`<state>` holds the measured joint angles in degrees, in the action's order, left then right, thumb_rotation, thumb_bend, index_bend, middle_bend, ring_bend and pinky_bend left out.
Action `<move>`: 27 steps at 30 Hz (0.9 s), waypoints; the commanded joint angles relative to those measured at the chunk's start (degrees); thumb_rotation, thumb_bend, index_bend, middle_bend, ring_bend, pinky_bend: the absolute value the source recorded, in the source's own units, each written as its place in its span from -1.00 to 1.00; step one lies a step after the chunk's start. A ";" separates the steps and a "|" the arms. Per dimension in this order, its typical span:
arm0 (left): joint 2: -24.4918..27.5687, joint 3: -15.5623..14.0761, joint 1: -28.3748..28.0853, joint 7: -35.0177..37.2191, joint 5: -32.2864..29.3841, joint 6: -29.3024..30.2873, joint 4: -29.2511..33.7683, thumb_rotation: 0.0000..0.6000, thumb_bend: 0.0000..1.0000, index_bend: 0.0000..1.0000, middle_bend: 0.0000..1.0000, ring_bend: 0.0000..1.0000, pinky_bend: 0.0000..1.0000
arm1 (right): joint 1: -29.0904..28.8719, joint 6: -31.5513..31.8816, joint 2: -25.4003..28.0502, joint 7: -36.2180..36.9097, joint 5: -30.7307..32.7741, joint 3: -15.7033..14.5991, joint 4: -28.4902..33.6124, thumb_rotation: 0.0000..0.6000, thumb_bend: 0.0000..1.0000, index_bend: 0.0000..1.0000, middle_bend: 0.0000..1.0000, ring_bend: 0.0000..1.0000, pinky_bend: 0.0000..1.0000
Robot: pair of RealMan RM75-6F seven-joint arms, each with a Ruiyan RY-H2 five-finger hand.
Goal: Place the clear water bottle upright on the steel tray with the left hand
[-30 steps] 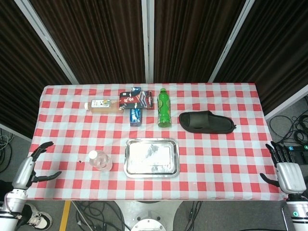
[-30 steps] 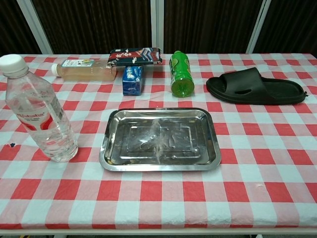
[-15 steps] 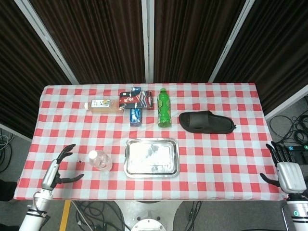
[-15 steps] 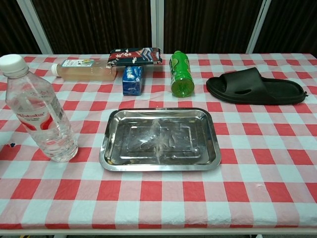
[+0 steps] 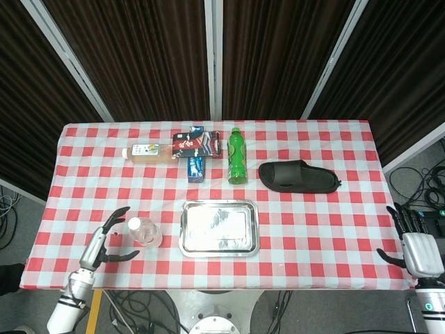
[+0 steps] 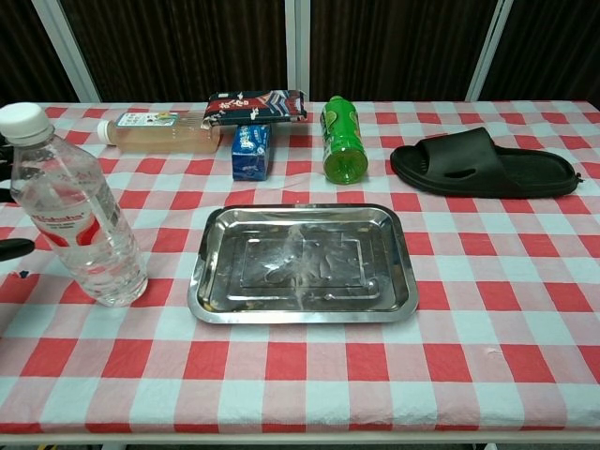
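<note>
The clear water bottle (image 5: 144,232) (image 6: 73,208) stands upright with a white cap on the checked cloth, left of the steel tray (image 5: 219,227) (image 6: 303,263). My left hand (image 5: 106,240) is open with fingers spread, just left of the bottle and apart from it. In the chest view only dark fingertips (image 6: 13,248) show at the left edge beside the bottle. My right hand (image 5: 414,245) hangs open off the table's right front corner, far from the tray. Nothing lies on the tray.
Along the back lie a green bottle (image 5: 237,156), a blue carton (image 5: 196,168), a snack packet (image 5: 197,143) and a tea bottle (image 5: 148,151). A black slipper (image 5: 299,177) lies right of the green bottle. A small dark speck (image 5: 114,235) marks the cloth near my left hand.
My left hand has moved right along the front edge, from over the table's left edge to close beside the bottle. The right hand has barely shifted.
</note>
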<state>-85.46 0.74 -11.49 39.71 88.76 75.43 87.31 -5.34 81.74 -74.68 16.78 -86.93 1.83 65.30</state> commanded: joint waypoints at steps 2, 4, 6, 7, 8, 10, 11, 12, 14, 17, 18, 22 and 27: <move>-0.12 -0.23 -0.61 0.29 0.29 -0.59 -0.05 1.00 -1.00 -0.66 -0.58 -0.72 -0.62 | 0.05 0.55 0.18 0.20 -0.13 0.20 0.26 1.00 -0.81 -1.00 -1.00 -1.00 -1.00; -0.48 -0.09 -1.27 0.55 0.23 -1.33 -0.42 1.00 -1.00 -0.66 -0.57 -0.72 -0.62 | 0.12 0.77 0.33 0.32 -0.19 0.22 0.44 1.00 -0.81 -1.00 -1.00 -1.00 -1.00; -0.96 0.24 -2.13 0.76 -0.07 -2.37 -0.81 1.00 -0.99 -0.66 -0.56 -0.72 -0.62 | 0.21 0.89 0.46 0.53 -0.19 0.21 0.44 1.00 -0.81 -1.00 -1.00 -1.00 -1.00; -1.18 0.45 -2.51 0.75 -0.24 -2.80 -0.98 1.00 -0.97 -0.66 -0.56 -0.72 -0.62 | 0.23 0.91 0.49 0.63 -0.19 0.20 0.42 1.00 -0.81 -1.00 -1.00 -1.00 -1.00; -1.45 0.68 -2.84 0.75 -0.46 -3.13 -1.14 1.00 -0.94 -0.65 -0.54 -0.71 -0.62 | 0.25 0.92 0.51 0.74 -0.18 0.21 0.39 1.00 -0.81 -1.00 -1.00 -1.00 -1.00; -2.07 1.27 -3.37 0.66 -1.21 -3.66 -1.45 1.00 -0.86 -0.62 -0.51 -0.68 -0.60 | 0.27 0.93 0.54 0.95 -0.16 0.22 0.28 1.00 -0.81 -1.00 -1.00 -1.00 -1.00; -2.32 1.52 -3.55 0.53 -1.54 -3.81 -1.55 1.00 -0.82 -0.60 -0.47 -0.66 -0.58 | 0.27 0.90 0.53 1.02 -0.15 0.22 0.22 1.00 -0.81 -1.00 -1.00 -1.00 -1.00; -2.66 1.85 -3.73 0.31 -1.94 -3.87 -1.68 1.00 -0.77 -0.57 -0.43 -0.63 -0.56 | 0.25 0.85 0.52 1.10 -0.13 0.22 0.17 1.00 -0.81 -1.00 -1.00 -1.00 -1.00; -3.20 2.39 -3.92 0.01 -2.68 -3.93 -1.79 1.00 -0.70 -0.51 -0.35 -0.57 -0.51 | 0.25 0.78 0.52 1.20 -0.10 0.22 0.09 1.00 -0.81 -1.00 -1.00 -1.00 -1.00; -3.90 3.37 -4.18 -0.59 -4.06 -3.99 -1.59 1.00 -0.59 -0.37 -0.18 -0.43 -0.38 | 0.24 0.77 0.48 1.26 -0.12 0.21 0.00 1.00 -0.81 -1.00 -1.00 -1.00 -1.00; -4.22 3.76 -4.27 -1.04 -4.54 -3.92 -1.52 1.00 -0.56 -0.32 -0.12 -0.38 -0.33 | 0.25 0.75 0.47 1.25 -0.11 0.21 -0.04 1.00 -0.81 -1.00 -1.00 -1.00 -1.00; -4.23 3.93 -4.53 -1.79 -5.05 -4.19 -1.00 1.00 -0.44 -0.10 0.12 -0.20 -0.15 | 0.20 0.64 0.44 1.28 -0.02 0.26 -0.06 1.00 -0.81 -1.00 -1.00 -1.00 -1.00; -4.24 4.66 -5.32 -2.73 -5.74 -4.84 -0.14 1.00 -0.39 0.05 0.19 -0.14 -0.09 | 0.20 0.54 0.45 1.35 0.12 0.33 -0.09 1.00 -0.81 -1.00 -1.00 -1.00 -1.00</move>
<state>-89.75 5.33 -16.75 37.06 83.08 70.60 87.04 -5.14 82.28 -74.23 18.14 -86.80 2.17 65.21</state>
